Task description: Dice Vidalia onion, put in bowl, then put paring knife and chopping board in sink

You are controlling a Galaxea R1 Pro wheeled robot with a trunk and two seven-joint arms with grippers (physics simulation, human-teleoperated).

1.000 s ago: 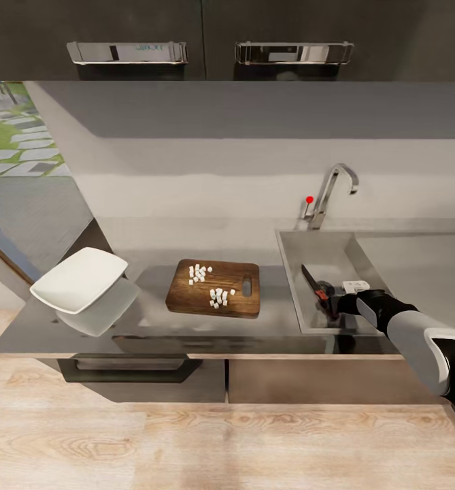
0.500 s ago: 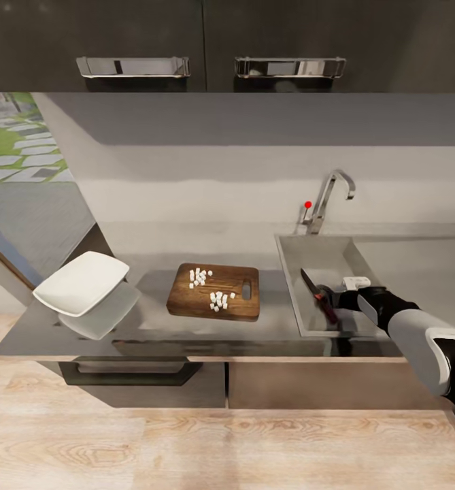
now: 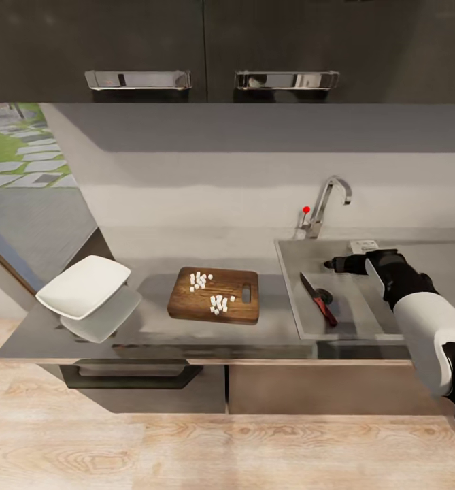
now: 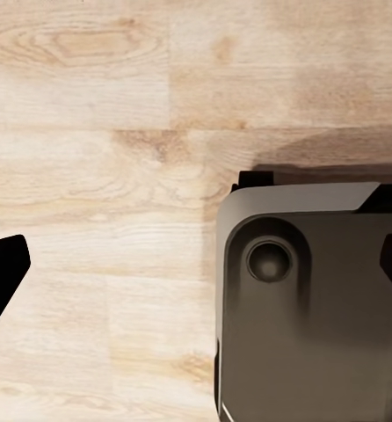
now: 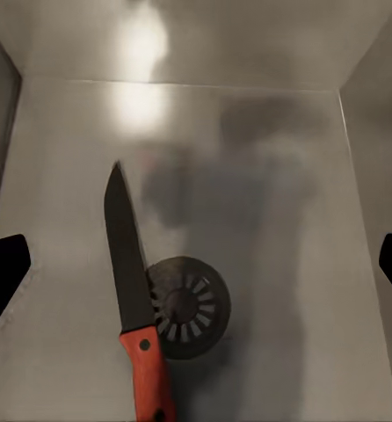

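Head view: sink (image 3: 290,292) is the reference; knife (image 3: 318,299) lies flat on the basin floor, red handle toward the front rim, dark blade pointing to the back, right beside the drain (image 3: 324,296). Right gripper (image 3: 330,263) hangs over the back half of the basin, above the knife and clear of it, holding nothing; whether its fingers are apart can't be read from this angle. Faucet (image 3: 326,202) and red knob (image 3: 306,209) stand at the sink's back left corner. Board (image 3: 215,295) lies flat on the countertop (image 3: 152,330) just left of the sink, with onion dice (image 3: 217,303) in two small clusters on it. Bowl (image 3: 83,286) sits well left of the sink at the counter's far end, looks tilted, nothing in it. Left wrist view: left gripper (image 4: 196,281) fingertips (image 4: 3,281) show at the frame edges, spread wide, nothing between them; below them wood floor (image 4: 99,158) and a grey part of the robot's base (image 4: 310,308). Right wrist view: right fingertips (image 5: 4,265) at both frame edges, wide apart, empty; basin floor below, knife flat with the blade alongside the round drain grate, handle toward the near wall
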